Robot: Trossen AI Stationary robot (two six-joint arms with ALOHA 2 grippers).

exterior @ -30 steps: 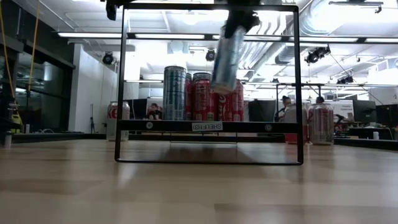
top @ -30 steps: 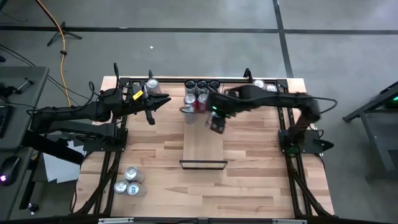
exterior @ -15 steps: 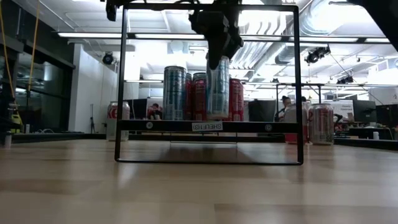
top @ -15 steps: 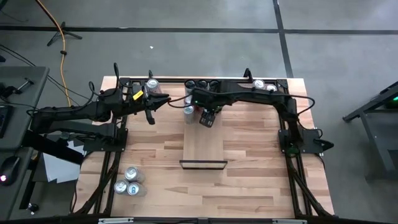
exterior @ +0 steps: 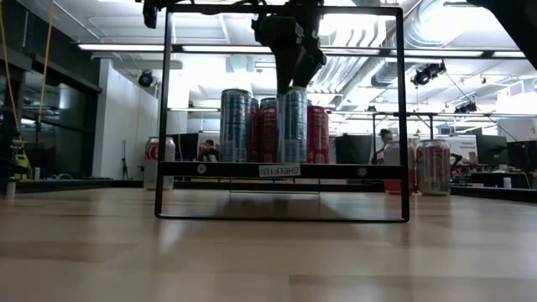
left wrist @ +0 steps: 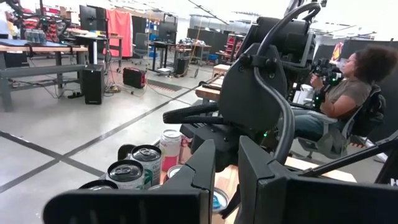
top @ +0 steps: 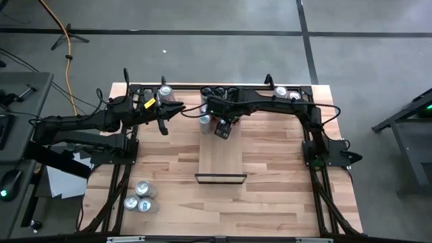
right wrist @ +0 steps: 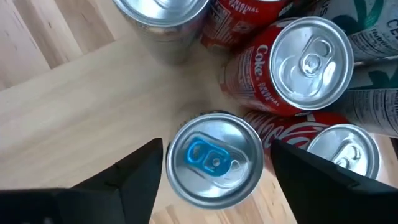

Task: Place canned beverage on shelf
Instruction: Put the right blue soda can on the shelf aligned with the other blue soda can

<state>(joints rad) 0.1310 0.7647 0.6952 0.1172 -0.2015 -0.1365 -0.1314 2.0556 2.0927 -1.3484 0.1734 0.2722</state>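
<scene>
Can (right wrist: 214, 158), blue tab, stands upright on shelf (top: 221, 156) at its 12 o'clock end, just beside red Coke cans (right wrist: 292, 68). Right hand (right wrist: 214, 163) directly above it, fingers (right wrist: 140, 177) spread either side, gaps visible, not gripping. Left hand (top: 164, 128) pressed together, empty, over bench (top: 270, 196) approx. 10 o'clock.

A slim silver-blue aluminium can with a blue pull-tab (right wrist: 213, 157) stands upright on the long, pale smooth-wood shelf panel (top: 221, 158), just beside red cola cans (right wrist: 292, 68) at its far end.
</scene>
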